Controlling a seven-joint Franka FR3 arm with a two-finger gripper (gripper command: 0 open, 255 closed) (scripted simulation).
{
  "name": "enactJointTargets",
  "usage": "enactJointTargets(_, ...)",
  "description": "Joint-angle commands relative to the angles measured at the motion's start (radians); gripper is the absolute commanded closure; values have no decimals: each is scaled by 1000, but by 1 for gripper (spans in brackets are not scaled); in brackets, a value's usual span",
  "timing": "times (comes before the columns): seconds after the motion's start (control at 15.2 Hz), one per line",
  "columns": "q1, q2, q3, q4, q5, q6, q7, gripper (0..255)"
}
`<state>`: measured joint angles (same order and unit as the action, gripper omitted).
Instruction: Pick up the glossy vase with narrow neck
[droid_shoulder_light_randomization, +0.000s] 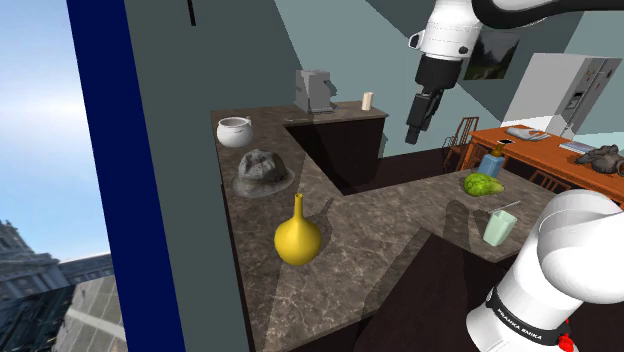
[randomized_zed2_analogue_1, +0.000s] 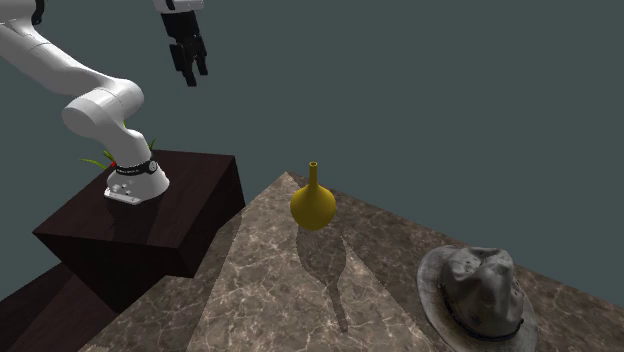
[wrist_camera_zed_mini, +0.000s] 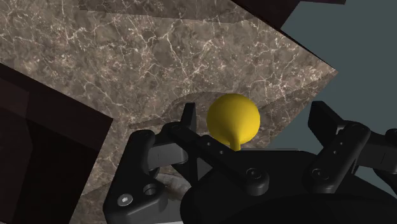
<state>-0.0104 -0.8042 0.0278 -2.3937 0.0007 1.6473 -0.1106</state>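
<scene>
A glossy yellow vase (droid_shoulder_light_randomization: 297, 238) with a round belly and a thin neck stands upright on the brown marble counter (droid_shoulder_light_randomization: 372, 215), near its edge by the wall. My black gripper (droid_shoulder_light_randomization: 414, 130) hangs high above the counter, well off toward the shoulder view's right of the vase, its fingers apart and nothing between them. The second exterior view has the vase (randomized_zed2_analogue_1: 313, 205) at the counter's corner and the gripper (randomized_zed2_analogue_1: 188, 62) far up to its left. Looking along the hand, the vase (wrist_camera_zed_mini: 233, 118) sits far below, between the open gripper (wrist_camera_zed_mini: 254, 112) fingers without touching them.
A grey hat (droid_shoulder_light_randomization: 262, 170) lies behind the vase, with a white pot (droid_shoulder_light_randomization: 234, 131) and a grey machine (droid_shoulder_light_randomization: 315, 91) further back. A green object (droid_shoulder_light_randomization: 482, 185) and a pale carton (droid_shoulder_light_randomization: 500, 227) stand on the counter's right arm. My dark stand (randomized_zed2_analogue_1: 150, 220) adjoins the counter.
</scene>
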Motion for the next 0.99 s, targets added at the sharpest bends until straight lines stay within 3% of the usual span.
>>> enactJointTargets(0.0,0,0,0,0,0,0,0,0)
enactJointTargets(0.46,2,238,24,14,10,200,27,0)
enactJointTargets(0.92,1,505,45,94,8,362,57,0)
